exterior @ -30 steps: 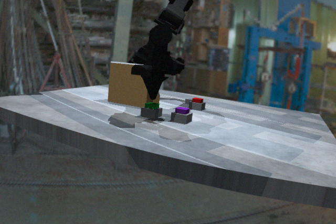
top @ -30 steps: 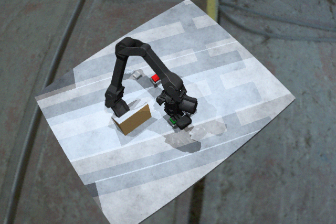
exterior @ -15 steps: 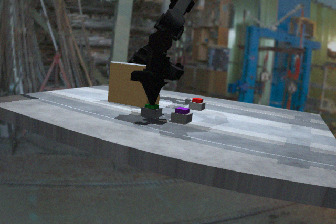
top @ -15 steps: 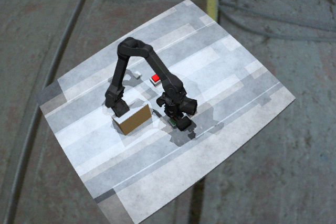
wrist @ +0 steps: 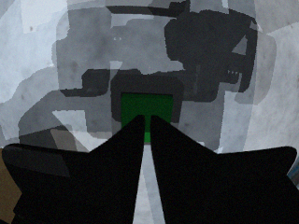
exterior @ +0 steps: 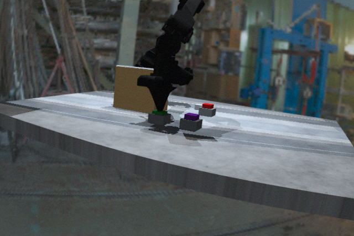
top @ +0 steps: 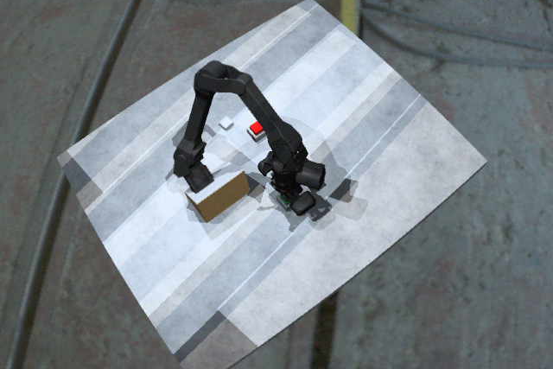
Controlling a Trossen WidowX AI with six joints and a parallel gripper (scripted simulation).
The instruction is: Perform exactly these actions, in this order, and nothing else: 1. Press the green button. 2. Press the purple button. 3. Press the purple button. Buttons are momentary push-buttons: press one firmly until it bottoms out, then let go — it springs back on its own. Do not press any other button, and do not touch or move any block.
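Observation:
The green button [top: 284,200] [exterior: 155,112] [wrist: 133,104] is under my gripper [exterior: 160,110] [wrist: 147,121]. The gripper points down and is shut, with nothing between its fingers. Its tips are on the green cap, which sits low in its grey base in the exterior view. The purple button [exterior: 191,116] stands beside the green one, to its right in that view, with its cap raised and nothing on it. In the top view the purple button is hidden behind the arm, and the fingertips cannot be made out.
A red button [top: 256,127] [exterior: 207,105] stands farther back, with a small white block [top: 225,123] [exterior: 197,106] near it. A tall tan block with a white top [top: 223,197] [exterior: 133,90] stands near the green button, between it and the arm's base.

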